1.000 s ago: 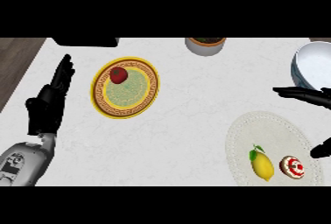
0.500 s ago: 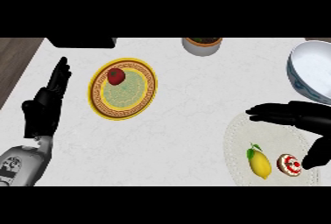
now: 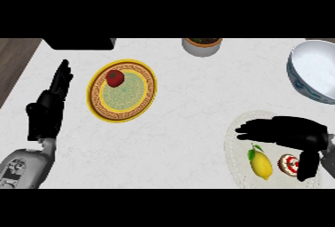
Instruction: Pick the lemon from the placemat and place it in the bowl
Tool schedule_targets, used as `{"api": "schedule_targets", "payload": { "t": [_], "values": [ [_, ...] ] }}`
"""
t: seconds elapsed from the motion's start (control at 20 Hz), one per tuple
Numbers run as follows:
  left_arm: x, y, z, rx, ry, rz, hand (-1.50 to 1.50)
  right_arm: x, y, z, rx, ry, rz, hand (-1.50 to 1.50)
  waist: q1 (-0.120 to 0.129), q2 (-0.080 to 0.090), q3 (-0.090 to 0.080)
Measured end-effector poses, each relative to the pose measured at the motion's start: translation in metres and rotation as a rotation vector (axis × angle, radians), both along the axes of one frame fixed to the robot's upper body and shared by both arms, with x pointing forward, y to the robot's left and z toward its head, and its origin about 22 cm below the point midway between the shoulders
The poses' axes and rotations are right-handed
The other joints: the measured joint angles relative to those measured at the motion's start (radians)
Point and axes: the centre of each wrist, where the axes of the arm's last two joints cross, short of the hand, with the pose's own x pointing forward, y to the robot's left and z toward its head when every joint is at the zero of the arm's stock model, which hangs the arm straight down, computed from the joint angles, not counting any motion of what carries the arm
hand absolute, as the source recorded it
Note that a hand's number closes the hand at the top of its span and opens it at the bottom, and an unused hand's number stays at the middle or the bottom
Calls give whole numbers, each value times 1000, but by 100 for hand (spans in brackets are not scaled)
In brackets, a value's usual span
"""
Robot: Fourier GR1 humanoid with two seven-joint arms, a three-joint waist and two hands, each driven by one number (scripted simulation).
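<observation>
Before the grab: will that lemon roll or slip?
Probably rolls if nudged: the lemon is oval and lies on its side on the flat placemat. Its smooth skin may slip. The right robot hand is above it, not touching.

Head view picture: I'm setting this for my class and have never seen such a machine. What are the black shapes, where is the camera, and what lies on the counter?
The camera looks steeply down from the robot's head. The black shapes are its hands. The left hand rests open at the left edge. The right hand hovers over a placemat, holding nothing, above a lemon and a small red-and-white item. Also there: a yellow plate bearing a red fruit, a bowl and a pot.
</observation>
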Motion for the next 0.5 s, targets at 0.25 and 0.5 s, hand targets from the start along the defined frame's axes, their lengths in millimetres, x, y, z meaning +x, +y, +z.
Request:
{"api": "schedule_targets", "payload": {
  "t": [0.25,0.5],
  "values": [
    [-3,1,9,5,5,-3,0,1,2,-24,-49,12,-5,-150,0,0,1],
    [-8,-2,14,3,-3,-2,0,4,11,-41,-64,16,-13,-150,1,0,0]
  ]
}}
